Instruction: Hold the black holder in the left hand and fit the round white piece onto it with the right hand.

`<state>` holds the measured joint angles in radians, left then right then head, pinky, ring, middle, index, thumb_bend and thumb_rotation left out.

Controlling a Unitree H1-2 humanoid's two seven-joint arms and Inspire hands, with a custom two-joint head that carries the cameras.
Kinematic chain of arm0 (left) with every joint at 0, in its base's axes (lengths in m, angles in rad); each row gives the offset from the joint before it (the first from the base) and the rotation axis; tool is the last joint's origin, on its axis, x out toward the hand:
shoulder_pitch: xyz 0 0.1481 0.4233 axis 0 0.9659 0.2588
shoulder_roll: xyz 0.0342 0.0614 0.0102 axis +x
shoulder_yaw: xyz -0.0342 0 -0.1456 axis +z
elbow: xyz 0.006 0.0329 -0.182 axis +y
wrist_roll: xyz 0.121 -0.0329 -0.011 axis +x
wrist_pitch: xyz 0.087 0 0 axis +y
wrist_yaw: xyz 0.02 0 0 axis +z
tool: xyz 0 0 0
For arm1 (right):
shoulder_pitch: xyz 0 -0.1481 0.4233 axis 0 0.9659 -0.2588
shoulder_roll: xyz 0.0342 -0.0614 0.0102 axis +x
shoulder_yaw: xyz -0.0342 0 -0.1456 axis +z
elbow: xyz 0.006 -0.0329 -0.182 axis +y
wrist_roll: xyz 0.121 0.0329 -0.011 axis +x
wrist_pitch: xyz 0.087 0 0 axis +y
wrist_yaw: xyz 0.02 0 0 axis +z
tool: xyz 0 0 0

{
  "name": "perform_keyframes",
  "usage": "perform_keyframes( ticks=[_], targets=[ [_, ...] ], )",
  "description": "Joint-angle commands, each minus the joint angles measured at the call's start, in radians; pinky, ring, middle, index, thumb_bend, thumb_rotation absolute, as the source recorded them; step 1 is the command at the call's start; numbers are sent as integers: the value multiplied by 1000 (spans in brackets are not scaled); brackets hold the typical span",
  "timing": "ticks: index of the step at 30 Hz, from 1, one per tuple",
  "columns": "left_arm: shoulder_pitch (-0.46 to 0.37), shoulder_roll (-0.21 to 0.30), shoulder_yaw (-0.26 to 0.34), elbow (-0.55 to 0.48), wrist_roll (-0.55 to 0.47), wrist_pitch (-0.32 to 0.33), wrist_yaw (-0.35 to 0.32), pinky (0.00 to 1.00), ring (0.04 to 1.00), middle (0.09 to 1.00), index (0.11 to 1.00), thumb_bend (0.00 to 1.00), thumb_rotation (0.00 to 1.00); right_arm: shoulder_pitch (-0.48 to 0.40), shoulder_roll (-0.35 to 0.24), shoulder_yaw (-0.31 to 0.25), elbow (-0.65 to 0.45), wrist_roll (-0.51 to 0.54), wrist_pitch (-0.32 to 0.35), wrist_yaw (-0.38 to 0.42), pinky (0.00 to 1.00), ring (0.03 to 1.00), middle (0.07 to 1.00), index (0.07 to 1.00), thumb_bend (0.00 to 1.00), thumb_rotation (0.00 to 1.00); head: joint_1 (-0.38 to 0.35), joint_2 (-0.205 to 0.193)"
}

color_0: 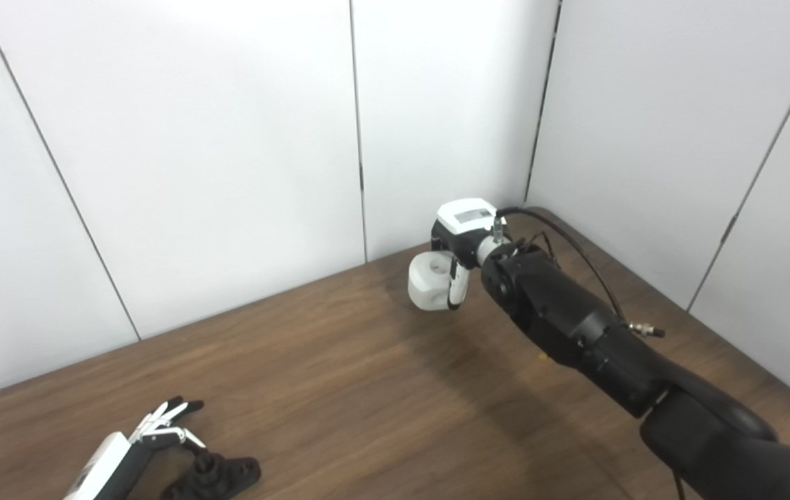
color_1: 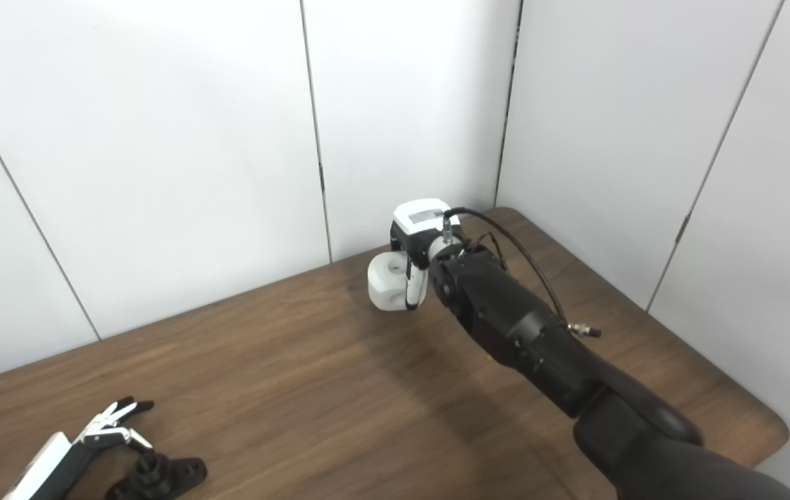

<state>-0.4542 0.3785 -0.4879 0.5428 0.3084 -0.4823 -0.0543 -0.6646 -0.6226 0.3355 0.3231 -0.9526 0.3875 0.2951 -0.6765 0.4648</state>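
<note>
White and round, the piece sits clamped in the right hand above the far worktop; the black holder lies near the front edge, the left hand pinching its post, the other fingers extended. Were the holder unheld, pressing the piece on could shove it away.

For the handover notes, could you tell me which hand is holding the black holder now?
The left hand: it is pinching the holder's post at the table's near edge. The right hand is far off by the wall, shut on the white piece.
</note>
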Motion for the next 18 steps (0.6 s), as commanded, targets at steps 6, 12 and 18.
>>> perform_keyframes(
  ticks=[6, 12, 18],
  targets=[
    [91, 7, -18, 58, 17, 13, -44, 1000, 996, 918, 483, 522, 50, -26, -20, -19, -30, -3, -14, -59, 600, 690, 663, 483, 519, 143, 21, 8],
    [93, 4, -20, 48, 31, 13, -42, 1000, 993, 914, 483, 522, 49, -30, -14, -19, -78, -11, -9, -54, 581, 703, 679, 482, 520, 144, 68, 24],
    [100, -13, -7, 35, 54, 19, -54, 981, 993, 918, 483, 522, 51, -59, -6, -30, -159, 20, -5, 10, 642, 716, 655, 483, 519, 142, 161, 54]
  ],
)
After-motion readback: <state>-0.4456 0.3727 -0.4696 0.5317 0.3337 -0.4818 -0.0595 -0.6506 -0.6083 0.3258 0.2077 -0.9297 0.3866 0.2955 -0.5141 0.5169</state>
